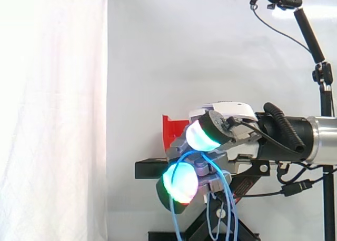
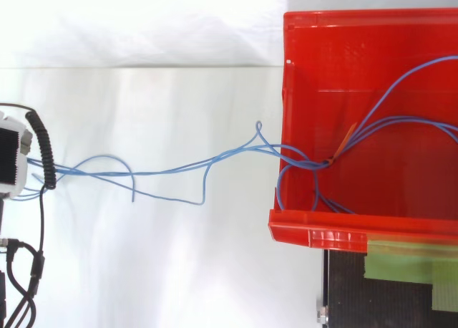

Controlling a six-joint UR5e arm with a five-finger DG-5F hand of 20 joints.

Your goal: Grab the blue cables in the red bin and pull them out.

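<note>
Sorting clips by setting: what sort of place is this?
Probably a robot lab test rig: white curtain, camera on a pole, a red bin holding blue cables on a black stand.

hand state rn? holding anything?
Hand: partly open, not gripping the blue cables, which run out of the red bin to it.

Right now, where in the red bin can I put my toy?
Bare floor lies between the cables and the bin wall at the top view's upper edge, and between them and the rim by the green tape. Around the orange tie it is crowded.
</note>
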